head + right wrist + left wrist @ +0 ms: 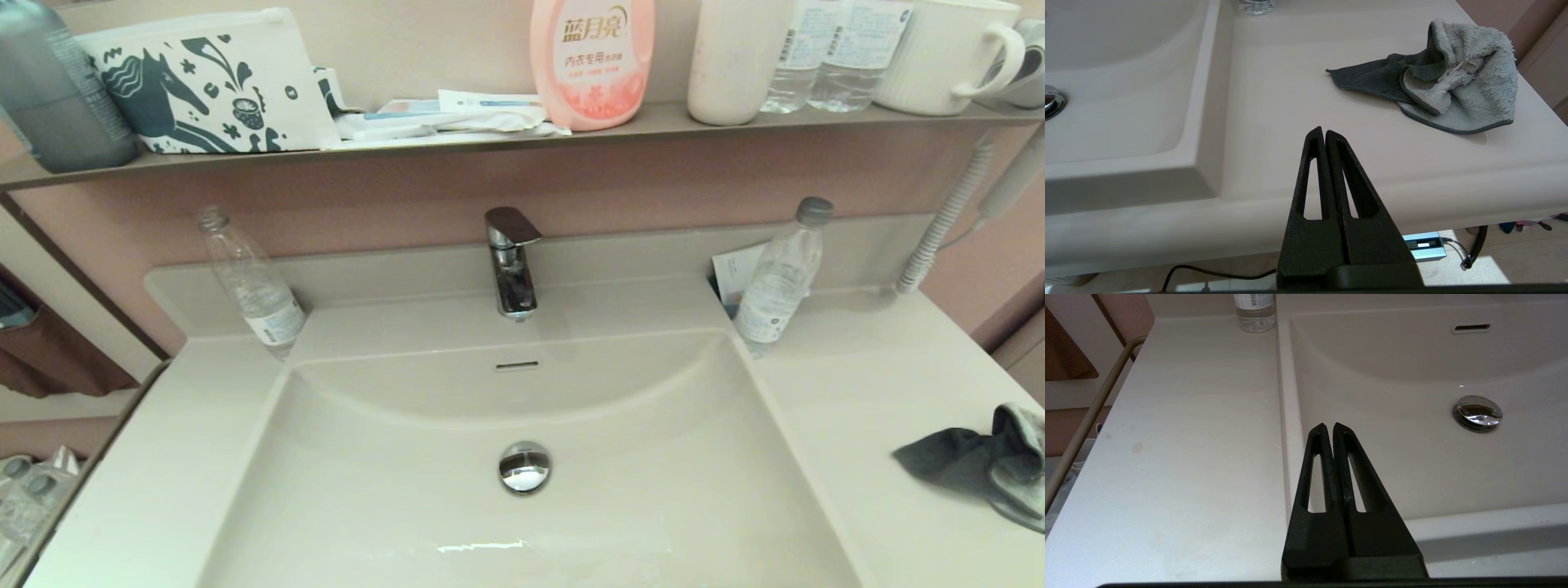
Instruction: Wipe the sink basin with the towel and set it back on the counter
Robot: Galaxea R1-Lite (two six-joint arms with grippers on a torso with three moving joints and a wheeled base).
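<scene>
The towel [984, 461] lies crumpled on the counter [849, 408] at the far right, light grey fluffy face and dark charcoal face both showing [1437, 81]. The sink basin [457, 506] is wide and cream-white, with a chrome drain plug [525, 467] and an overflow slot [518, 365]. Neither arm shows in the head view. My right gripper [1324, 132] is shut and empty, hanging over the counter's front part, well short of the towel. My left gripper [1329, 426] is shut and empty above the basin's left rim [1286, 416].
A chrome faucet [512, 261] stands behind the basin. Two clear plastic bottles stand on the counter, one at the back left [251, 286] and one at the back right [780, 278]. A brown wall shelf [490, 135] above carries a pink detergent bottle, cups and a pouch.
</scene>
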